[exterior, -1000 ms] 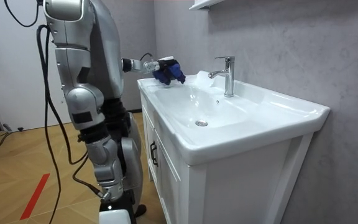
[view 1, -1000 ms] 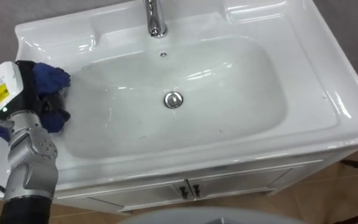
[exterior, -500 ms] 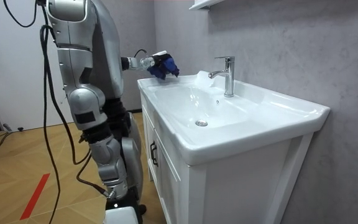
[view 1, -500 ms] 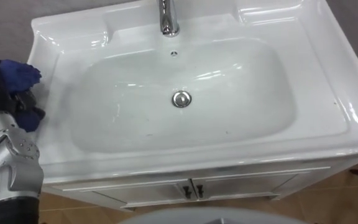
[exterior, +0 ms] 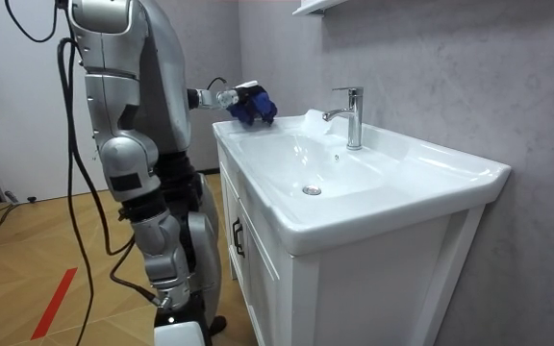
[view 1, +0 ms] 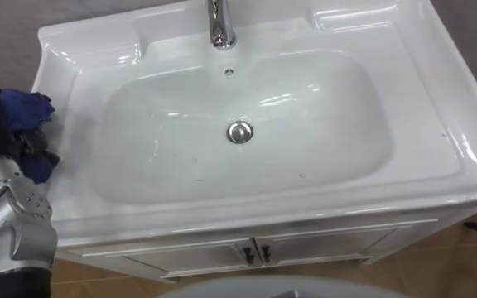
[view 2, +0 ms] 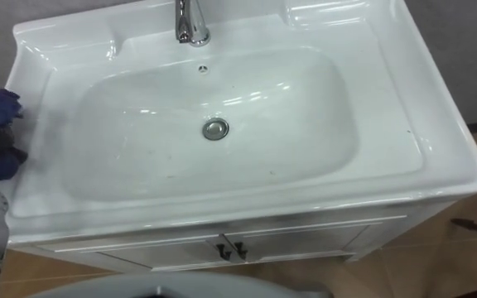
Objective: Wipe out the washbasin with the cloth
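One hand does the work: my left hand [view 1: 30, 146] has its fingers clamped round the blue cloth [view 1: 25, 106], bunching it into a pad. I hold it at the basin's [view 1: 66, 136] left edge, well apart from the drain [view 1: 239, 131], probably to start a sweep inward.

I find both head views looking steeply down on the basin [view 1: 421, 91] from close above its front edge, facing the tap [view 1: 219, 25] at the top of the picture. They cover the same ground, drain [view 1: 239, 132] to cabinet doors [view 1: 255, 248]; in the right eye everything sits a little further left. The room view stands further off beside the basin's end, near rim height, looking along it, grey wall [exterior: 450, 67] on the room view's right. All three share basin and tap.
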